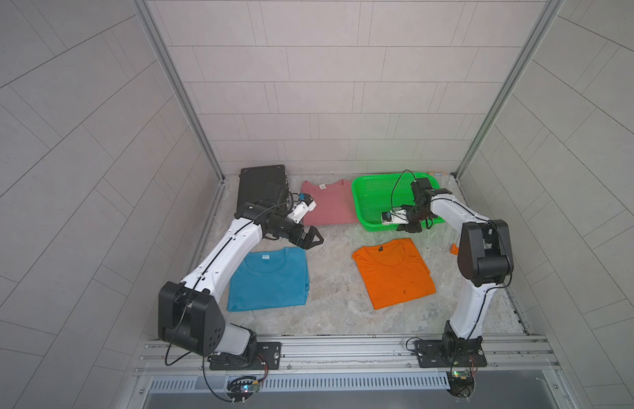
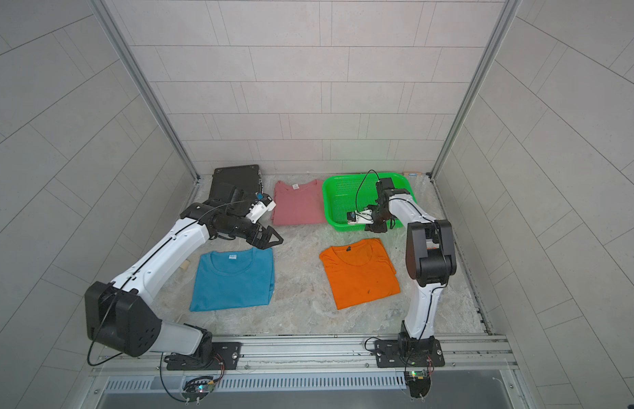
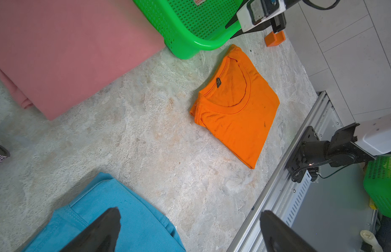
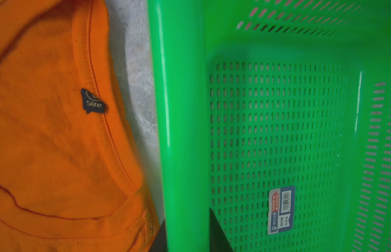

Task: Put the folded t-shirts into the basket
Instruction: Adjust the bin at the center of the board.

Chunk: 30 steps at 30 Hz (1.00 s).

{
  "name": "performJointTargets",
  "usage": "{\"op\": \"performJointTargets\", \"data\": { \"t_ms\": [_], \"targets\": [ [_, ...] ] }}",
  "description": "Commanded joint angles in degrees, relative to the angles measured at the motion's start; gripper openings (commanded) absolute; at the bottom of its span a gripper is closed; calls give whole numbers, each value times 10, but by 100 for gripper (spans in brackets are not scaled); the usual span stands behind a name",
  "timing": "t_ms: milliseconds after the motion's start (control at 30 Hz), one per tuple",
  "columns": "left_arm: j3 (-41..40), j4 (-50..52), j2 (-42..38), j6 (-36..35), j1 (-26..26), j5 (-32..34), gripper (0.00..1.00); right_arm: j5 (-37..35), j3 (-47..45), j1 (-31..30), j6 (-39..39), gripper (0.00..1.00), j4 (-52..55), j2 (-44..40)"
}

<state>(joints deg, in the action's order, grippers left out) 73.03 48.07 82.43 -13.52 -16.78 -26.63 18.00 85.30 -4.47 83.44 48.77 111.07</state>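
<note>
Seen from the middle of the table [image 1: 336,283], the basket [image 1: 356,198] sits at one o'clock. The pink t-shirt [image 1: 329,209] lies just beside it at twelve, the teal t-shirt [image 1: 269,283] at eight and the orange t-shirt [image 1: 395,276] at four, all flat on the tabletop. The left gripper [image 1: 313,242] hangs between pink and teal with its jaws wide apart; the right gripper [image 1: 412,226] straddles the basket's near rim, and I cannot tell whether it is pinching or loose.

Arm shells [image 1: 244,235]: showing smooth white.
Joint housings [image 1: 191,318]: showing boxy black.
Cables [image 1: 394,193]: looping thin, black.
Base boards [image 1: 460,375]: seemingly glowing green.
</note>
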Motion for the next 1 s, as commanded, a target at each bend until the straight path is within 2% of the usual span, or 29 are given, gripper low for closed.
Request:
{"op": "performJointTargets", "data": {
  "t_ms": [0,33,67,100,167,200,400,433,467,500,700,733,967],
  "targets": [
    [0,4,-14,-11,1,2,100,-11,9,5,1,25,27,-17],
    [-1,4,-13,-11,2,5,100,-12,7,6,1,64,26,-19],
    [-2,4,-13,-10,1,6,100,-14,7,6,-4,77,25,-22],
    [-4,3,-13,-10,1,3,100,-15,11,7,-13,78,24,-23],
    [-7,1,-13,-9,2,-5,100,-18,26,11,-31,56,34,-23],
    [-7,0,-13,-7,2,-7,100,-19,32,15,-30,50,44,-22],
    [-8,-1,-16,-6,2,-6,100,-38,17,31,-33,51,30,-32],
    [-8,-1,-15,-6,2,-3,100,-36,16,35,-33,46,30,-33],
    [-8,0,-15,-6,2,-2,100,-34,14,37,-30,36,31,-33],
    [-9,-1,-15,-6,2,-3,100,-36,12,38,-27,34,31,-34],
    [-10,0,-11,-4,1,-6,100,-35,13,43,-23,34,33,-42],
    [-10,0,-10,-4,1,-4,100,-35,12,45,-22,29,34,-42],
    [-13,0,-6,0,2,-10,100,-36,-8,60,-18,21,19,-58]
  ]
}}
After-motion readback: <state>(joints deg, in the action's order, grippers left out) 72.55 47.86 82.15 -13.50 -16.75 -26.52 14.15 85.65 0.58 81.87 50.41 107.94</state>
